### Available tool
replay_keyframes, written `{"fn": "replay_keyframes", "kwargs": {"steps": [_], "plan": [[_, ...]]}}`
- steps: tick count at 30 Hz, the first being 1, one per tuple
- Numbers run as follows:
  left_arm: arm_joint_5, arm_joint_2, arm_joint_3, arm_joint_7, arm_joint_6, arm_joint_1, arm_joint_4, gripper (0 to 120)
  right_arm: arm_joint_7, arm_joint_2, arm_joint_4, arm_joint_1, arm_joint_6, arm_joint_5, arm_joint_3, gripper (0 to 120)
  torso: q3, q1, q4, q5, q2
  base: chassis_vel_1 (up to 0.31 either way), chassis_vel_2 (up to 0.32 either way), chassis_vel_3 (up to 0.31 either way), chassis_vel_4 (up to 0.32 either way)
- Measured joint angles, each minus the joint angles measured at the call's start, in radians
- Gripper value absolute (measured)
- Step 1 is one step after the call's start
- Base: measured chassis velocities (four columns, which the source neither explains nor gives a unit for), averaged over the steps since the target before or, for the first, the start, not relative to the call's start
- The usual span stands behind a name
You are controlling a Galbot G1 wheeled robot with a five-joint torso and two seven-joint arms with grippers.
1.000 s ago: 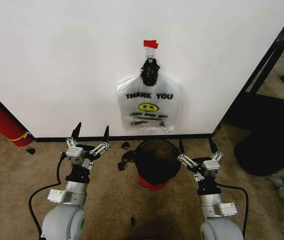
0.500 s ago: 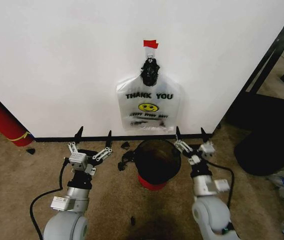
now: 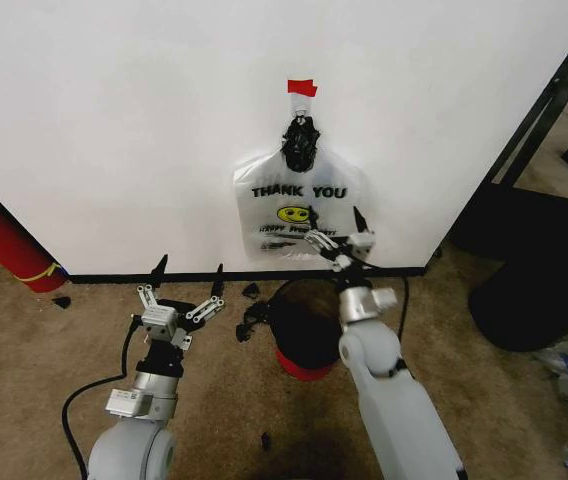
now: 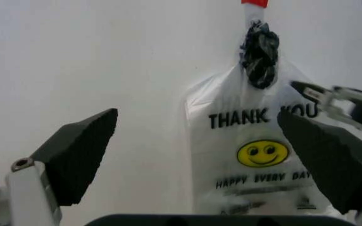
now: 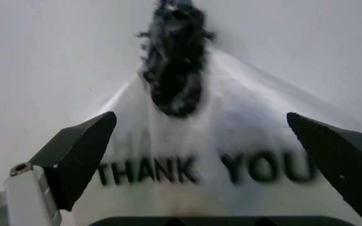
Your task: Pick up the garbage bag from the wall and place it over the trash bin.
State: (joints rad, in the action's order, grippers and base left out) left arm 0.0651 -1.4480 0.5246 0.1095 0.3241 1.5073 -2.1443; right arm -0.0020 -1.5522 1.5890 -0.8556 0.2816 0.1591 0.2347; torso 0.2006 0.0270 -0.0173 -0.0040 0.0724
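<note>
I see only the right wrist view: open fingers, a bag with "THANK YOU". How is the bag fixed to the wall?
Observer: The garbage bag hangs by a black knot under red tape.
Operator: Where is the bin?
Observer: The trash bin stands on the carpet directly below the bag.
Operator: And the left arm?
Observer: The left gripper is low, open, left of the bin, near the baseboard; the right gripper is up before the bag's lower print.

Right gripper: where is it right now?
In the head view the right gripper is raised in front of the lower part of the garbage bag on the wall, fingers open, above the trash bin. The left gripper sits low near the baseboard.
</note>
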Motion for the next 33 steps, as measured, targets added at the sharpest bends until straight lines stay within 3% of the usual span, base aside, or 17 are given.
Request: {"fn": "replay_keyframes", "kwargs": {"steps": [8,20,27,33], "plan": [[0.000,0.004,0.001,-0.001,0.004,-0.023,0.033,100,-0.009,-0.052,-0.149,0.140,0.055,-0.068,-0.034,100,0.000,0.000,0.0002,0.0000,0.000,0.000,0.000,0.000,0.000],[0.010,0.009,0.006,-0.006,0.018,-0.028,0.050,100,0.004,-0.056,-0.216,0.185,0.069,-0.128,-0.014,100,0.000,0.000,0.0000,0.0001,0.000,0.000,0.000,0.000,0.000],[0.012,0.009,0.011,-0.007,0.021,-0.027,0.051,100,0.003,-0.058,-0.263,0.221,0.092,-0.130,0.005,77,0.000,0.000,0.0001,0.0002,0.000,0.000,0.000,0.000,0.000],[0.007,0.005,0.006,-0.007,0.026,-0.028,0.058,100,0.002,-0.057,-0.280,0.234,0.093,-0.132,0.010,68,0.000,0.000,0.0001,0.0001,0.000,0.000,0.000,0.000,0.000]]}}
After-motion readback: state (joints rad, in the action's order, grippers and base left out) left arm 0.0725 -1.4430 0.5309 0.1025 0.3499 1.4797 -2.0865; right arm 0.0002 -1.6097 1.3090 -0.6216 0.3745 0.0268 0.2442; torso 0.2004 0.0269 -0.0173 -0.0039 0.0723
